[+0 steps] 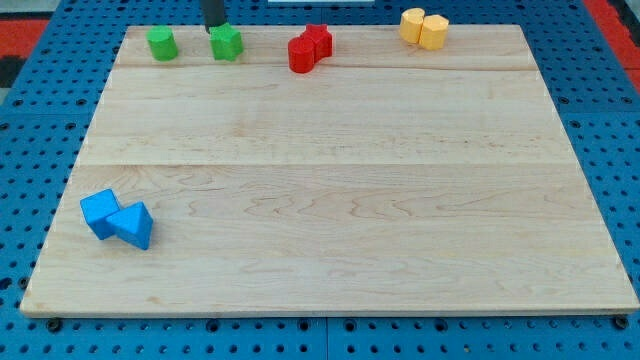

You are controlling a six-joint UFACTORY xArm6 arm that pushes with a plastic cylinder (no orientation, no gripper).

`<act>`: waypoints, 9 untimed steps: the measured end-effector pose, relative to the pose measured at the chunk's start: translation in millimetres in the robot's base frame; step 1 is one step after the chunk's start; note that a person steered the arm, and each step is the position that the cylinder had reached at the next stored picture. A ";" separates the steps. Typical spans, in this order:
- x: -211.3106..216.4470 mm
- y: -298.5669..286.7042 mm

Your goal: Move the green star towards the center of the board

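Note:
The green star sits near the top edge of the wooden board, left of the middle. My tip comes down from the view's top edge and stands right at the star's upper left side, touching it or almost so. A second green block, rounded like a cylinder, sits to the star's left, apart from it.
Two red blocks, a cylinder and a star shape, touch each other right of the green star. Two yellow blocks touch at the top right. A blue cube and a blue triangle touch at the lower left.

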State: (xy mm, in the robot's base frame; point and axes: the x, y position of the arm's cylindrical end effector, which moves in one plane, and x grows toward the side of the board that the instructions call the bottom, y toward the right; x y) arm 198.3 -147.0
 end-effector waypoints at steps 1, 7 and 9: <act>0.0 -0.1; -3.9 0.8; -5.8 2.2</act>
State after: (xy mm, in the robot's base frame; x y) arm 192.5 -144.8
